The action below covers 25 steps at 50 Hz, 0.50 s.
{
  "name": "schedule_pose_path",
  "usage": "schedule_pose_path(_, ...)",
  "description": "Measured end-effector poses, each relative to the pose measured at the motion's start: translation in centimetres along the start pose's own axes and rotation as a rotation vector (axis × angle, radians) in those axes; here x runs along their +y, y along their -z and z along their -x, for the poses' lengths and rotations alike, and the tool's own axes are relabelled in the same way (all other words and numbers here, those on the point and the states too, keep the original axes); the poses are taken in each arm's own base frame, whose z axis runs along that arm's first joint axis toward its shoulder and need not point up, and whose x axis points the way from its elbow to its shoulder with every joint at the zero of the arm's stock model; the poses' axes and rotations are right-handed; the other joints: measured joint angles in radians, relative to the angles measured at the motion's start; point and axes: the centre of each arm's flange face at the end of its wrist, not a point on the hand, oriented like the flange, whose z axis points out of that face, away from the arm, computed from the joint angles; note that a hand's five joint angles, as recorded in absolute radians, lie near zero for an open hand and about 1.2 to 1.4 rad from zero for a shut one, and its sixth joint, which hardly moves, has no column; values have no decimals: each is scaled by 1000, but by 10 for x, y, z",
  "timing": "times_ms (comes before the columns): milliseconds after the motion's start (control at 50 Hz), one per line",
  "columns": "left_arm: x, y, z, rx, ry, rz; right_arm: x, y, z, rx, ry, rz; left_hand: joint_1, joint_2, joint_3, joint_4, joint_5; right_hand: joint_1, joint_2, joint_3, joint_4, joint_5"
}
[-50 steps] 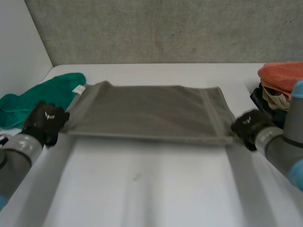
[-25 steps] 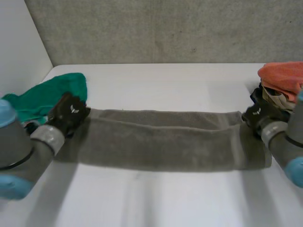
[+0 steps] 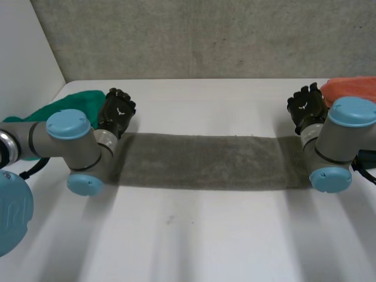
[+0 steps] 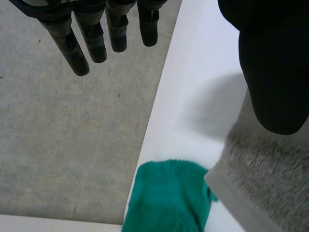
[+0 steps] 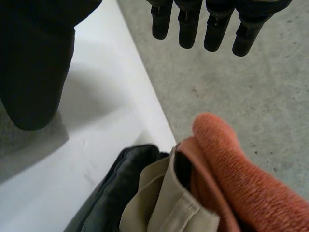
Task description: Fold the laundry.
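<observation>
Plain grey-brown towel [image 3: 205, 160] on white table [image 3: 194, 235]. Off towel's left end, green cloth [image 3: 79, 101]; off its right end, orange cloth [image 3: 348, 89], beige garment [image 5: 159, 198], charcoal garment [image 5: 120, 183].

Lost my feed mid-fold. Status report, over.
Left hand and right hand open, one at each end of grey towel. Towel flat, a long strip. Green cloth and clothes pile flank it, nothing on it.

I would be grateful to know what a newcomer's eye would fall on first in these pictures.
A long grey towel lies folded into a narrow strip across the middle of the white table. At each end of it hangs an open black hand: the left hand by a green cloth, the right hand by an orange cloth.
</observation>
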Motion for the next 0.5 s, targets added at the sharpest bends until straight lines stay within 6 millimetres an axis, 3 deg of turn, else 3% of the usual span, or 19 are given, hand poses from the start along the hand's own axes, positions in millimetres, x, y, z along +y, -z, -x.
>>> schedule_pose_path(80,-9,6,2,3,21,-9,-9,8,-8,3,-48,-13,0,-3,0,0,0,0,0,0,0,0)
schedule_pose_path(220,-39,39,38,-18,160,-42,-21,57,-33,-113,-213,45,0,-4,0,0,0,3,5,5,6,4)
schedule_pose_path(380,-54,80,62,-20,328,-59,7,109,-41,-340,-358,258,0,-6,0,0,0,117,128,136,138,132)
schedule_pose_path(500,-53,96,59,5,372,-49,25,118,-33,-393,-395,274,0,-6,0,0,0,200,205,214,218,212)
